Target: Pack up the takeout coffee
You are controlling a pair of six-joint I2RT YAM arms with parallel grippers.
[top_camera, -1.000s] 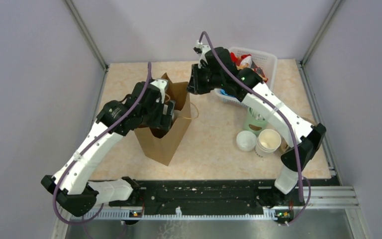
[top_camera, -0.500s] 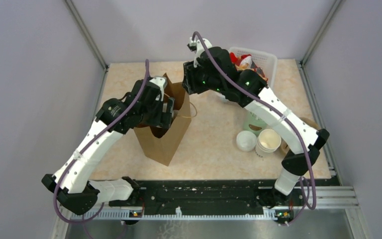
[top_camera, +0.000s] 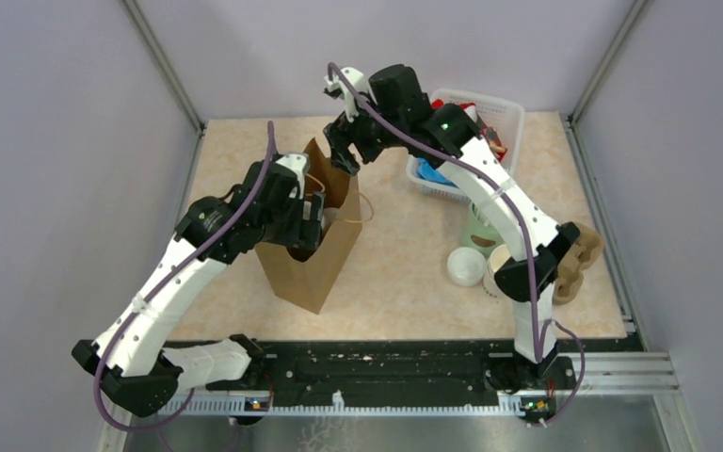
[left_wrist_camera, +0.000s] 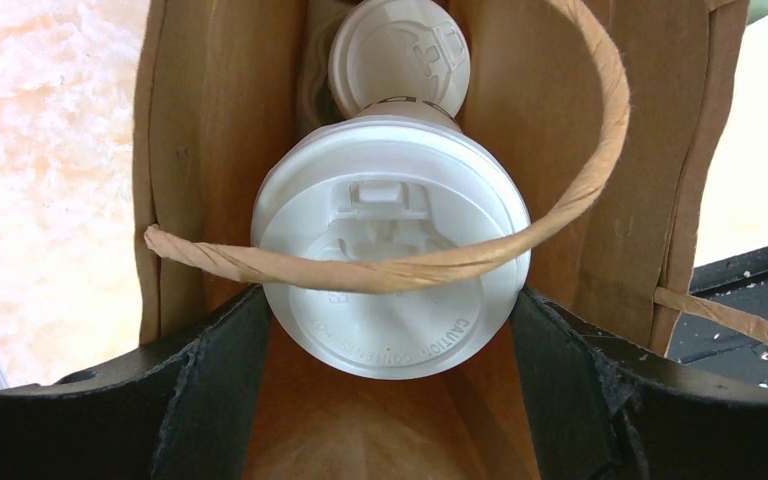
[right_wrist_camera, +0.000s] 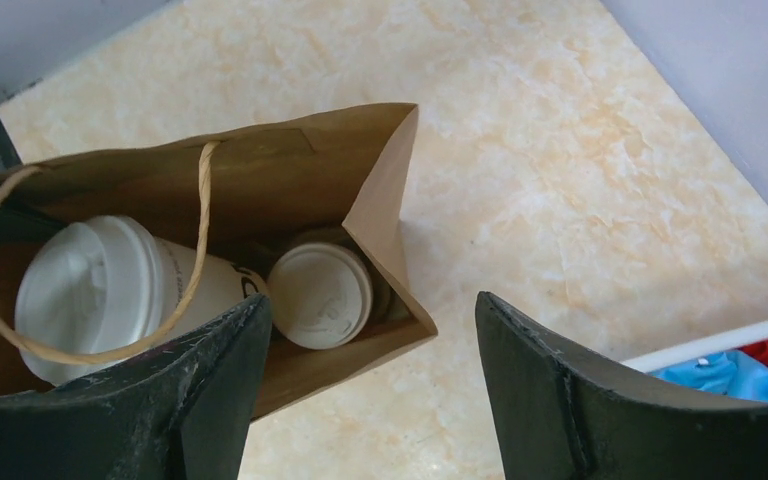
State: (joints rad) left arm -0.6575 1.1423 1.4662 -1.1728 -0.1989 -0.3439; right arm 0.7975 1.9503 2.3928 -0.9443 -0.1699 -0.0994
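Presently we list: one brown paper bag point(top_camera: 313, 273), upright on the marbled tabletop point(top_camera: 405, 245). Contents: the takeout coffee point(right_wrist_camera: 85, 285), white-lidded with black lettering on its side, leaning inside the bag beneath the twisted paper handle point(left_wrist_camera: 570, 190). Beside it we note a second lidded cup point(right_wrist_camera: 318, 295), sitting lower. Left gripper point(left_wrist_camera: 388, 310) is at the bag mouth, fingers spread wide either side of the coffee's lid; contact we cannot tell. Right gripper point(right_wrist_camera: 372, 305) is above the bag's far end, fingers apart, holding nothing.
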